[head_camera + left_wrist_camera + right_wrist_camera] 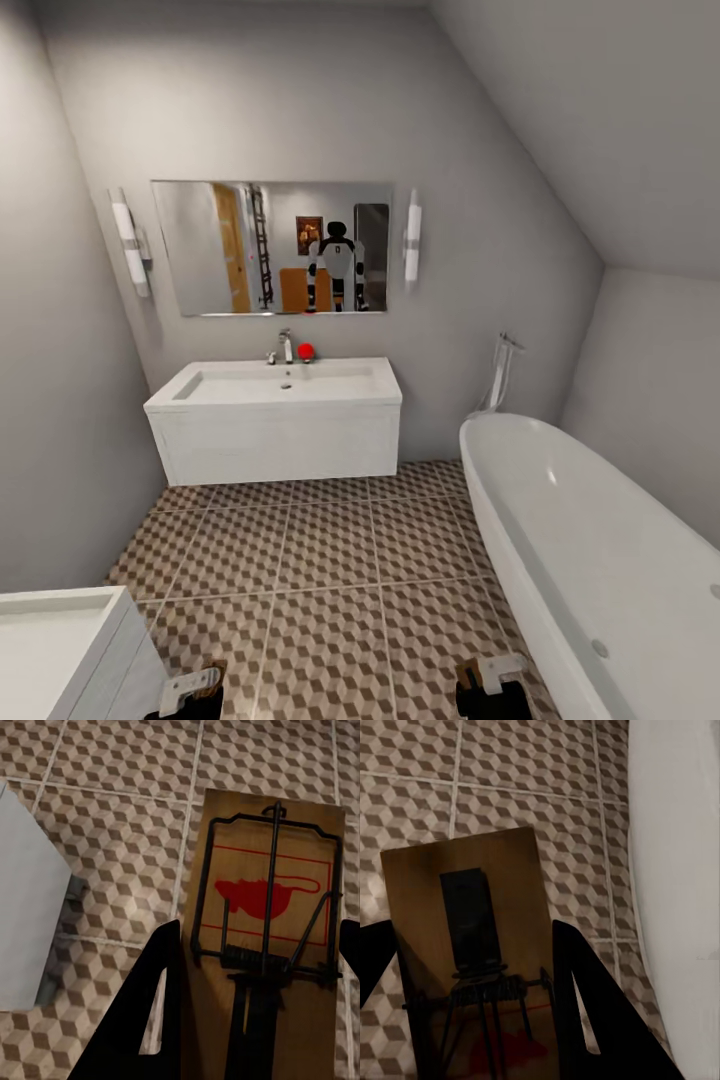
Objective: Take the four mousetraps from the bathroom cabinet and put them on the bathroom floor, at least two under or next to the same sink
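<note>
My left gripper [255,1001] is shut on a mousetrap [262,870], a tan board with a dark wire bar and a red mouse print, held above the bathroom floor [112,810]. Another mousetrap [465,877] is clamped in my right gripper [472,1009], with its plain tan end pointing away over the tiles [525,765]. In the head view the left gripper [190,692] and right gripper [490,682] sit low at the front edge. The white sink [285,382] on its vanity stands against the far wall, across the cube-pattern floor [330,560]. The cabinet is in view.
A white bathtub [600,540] runs along the right side, close to my right gripper, and also shows as the bathtub [675,870]. The white cabinet [60,650] stands at the near left, close beside my left gripper. A mirror [270,248] hangs above the sink.
</note>
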`<state>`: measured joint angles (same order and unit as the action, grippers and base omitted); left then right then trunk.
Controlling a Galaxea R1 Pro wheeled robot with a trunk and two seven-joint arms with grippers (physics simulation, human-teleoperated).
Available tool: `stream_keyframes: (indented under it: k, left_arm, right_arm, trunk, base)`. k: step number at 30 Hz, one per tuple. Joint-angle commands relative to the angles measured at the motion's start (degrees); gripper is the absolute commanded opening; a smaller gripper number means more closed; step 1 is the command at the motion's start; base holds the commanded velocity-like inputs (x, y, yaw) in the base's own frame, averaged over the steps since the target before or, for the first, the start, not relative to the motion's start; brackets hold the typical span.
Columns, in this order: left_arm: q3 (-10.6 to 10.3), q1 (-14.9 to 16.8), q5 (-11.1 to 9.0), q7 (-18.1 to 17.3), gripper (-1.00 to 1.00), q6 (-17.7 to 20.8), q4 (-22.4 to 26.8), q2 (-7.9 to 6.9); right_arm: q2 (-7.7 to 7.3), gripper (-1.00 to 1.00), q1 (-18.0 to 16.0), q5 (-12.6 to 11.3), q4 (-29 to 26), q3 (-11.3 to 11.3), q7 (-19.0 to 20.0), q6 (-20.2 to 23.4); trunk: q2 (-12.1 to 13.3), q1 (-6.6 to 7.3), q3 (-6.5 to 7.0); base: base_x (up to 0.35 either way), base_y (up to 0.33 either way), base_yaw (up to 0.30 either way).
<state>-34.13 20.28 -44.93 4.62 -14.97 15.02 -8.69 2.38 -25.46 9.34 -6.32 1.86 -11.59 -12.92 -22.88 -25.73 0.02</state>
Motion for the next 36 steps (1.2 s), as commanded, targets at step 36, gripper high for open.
stream_keyframes:
  k: [36]
  left_arm:
    - [-0.6,0.0,0.0,1.3,-1.00,-0.5,0.0,0.87]
  right_arm:
    - [-0.09,-1.00,0.0,0.9,-0.3,0.5,-0.3,-0.5]
  trunk:
    - [0.0,-0.05,-0.02]
  base:
    - [0.323,0.000,0.000]
